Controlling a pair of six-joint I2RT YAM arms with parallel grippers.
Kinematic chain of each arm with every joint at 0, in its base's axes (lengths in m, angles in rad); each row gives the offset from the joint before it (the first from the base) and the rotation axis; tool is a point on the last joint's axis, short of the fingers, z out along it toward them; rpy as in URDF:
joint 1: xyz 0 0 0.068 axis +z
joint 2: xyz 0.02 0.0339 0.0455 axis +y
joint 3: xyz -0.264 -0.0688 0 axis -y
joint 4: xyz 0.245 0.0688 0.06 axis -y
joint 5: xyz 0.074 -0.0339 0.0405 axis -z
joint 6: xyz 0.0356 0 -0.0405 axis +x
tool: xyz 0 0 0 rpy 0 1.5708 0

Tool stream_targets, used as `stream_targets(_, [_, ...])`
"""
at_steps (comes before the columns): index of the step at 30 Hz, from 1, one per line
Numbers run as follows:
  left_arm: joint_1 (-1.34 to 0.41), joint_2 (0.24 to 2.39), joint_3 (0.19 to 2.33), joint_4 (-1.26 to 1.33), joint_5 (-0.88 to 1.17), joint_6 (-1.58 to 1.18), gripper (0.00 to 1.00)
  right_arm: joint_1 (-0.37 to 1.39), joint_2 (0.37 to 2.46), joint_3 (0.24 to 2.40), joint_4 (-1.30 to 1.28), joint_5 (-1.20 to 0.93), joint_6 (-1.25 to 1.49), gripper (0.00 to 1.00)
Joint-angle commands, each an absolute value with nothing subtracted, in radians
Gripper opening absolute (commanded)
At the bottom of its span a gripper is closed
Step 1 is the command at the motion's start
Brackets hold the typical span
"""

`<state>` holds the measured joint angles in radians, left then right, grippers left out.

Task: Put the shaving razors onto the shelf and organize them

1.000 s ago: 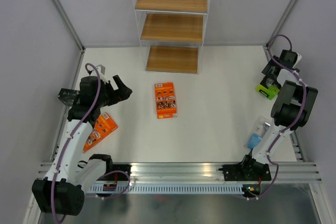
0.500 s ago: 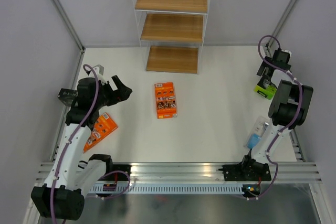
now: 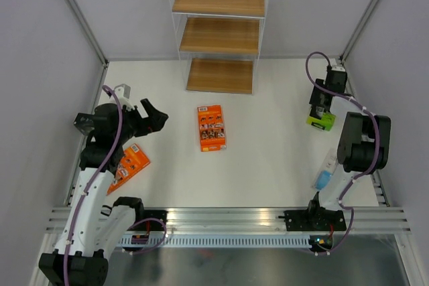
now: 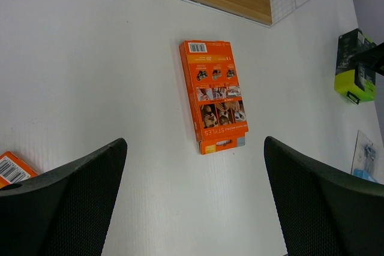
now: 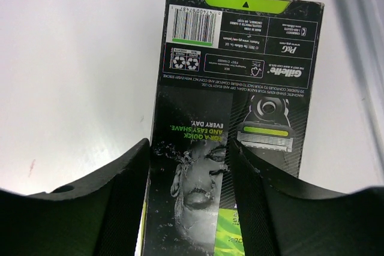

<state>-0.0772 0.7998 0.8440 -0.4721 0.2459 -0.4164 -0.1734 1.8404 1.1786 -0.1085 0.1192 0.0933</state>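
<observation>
The left gripper (image 3: 158,113) hangs wide open and empty near the left edge of the table (image 3: 268,152). The right gripper (image 5: 189,148) has its half-closed jaws astride a green-and-black razor pack (image 5: 240,58) by the right edge; they grip it. An orange pack (image 3: 212,127) lies mid-table.

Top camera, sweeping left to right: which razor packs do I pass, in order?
tilted orange pack → central orange pack → green pack. The light blue pack overlaps the green one sideways, so it is left unranked.
</observation>
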Motion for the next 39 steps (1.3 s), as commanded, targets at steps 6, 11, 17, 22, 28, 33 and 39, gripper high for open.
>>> stream_targets(6, [-0.078, 0.808, 0.857, -0.462, 0.321, -0.397, 1.0, 0.058, 1.746, 0.917, -0.336, -0.09, 0.297, 0.57])
stream_targets(11, [-0.081, 0.848, 0.861, -0.446, 0.357, -0.414, 1.0, 0.227, 1.62, 0.845, -0.342, -0.075, 0.412, 0.59])
stream_targets(17, [-0.117, 0.89, 0.861, -0.368, 0.425, -0.44, 1.0, 0.416, 1.468, 0.761, -0.397, -0.064, 0.506, 0.6])
stream_targets(22, [-0.257, 0.98, 0.893, -0.328, 0.378, -0.483, 0.99, 0.523, 1.385, 0.727, -0.432, -0.06, 0.578, 0.62])
stream_targets(28, [-0.556, 1.109, 0.891, -0.29, 0.175, -0.751, 0.92, 0.526, 1.253, 0.938, -0.563, 0.191, 0.7, 0.96])
stream_targets(33, [-0.757, 1.154, 0.836, -0.168, 0.055, -0.954, 0.88, 0.45, 1.264, 1.091, -0.508, 0.168, 0.54, 0.98])
stream_targets(39, [-0.954, 1.225, 0.693, 0.125, -0.144, -1.213, 0.73, 0.161, 1.396, 1.068, -0.368, 0.023, 0.388, 0.98])
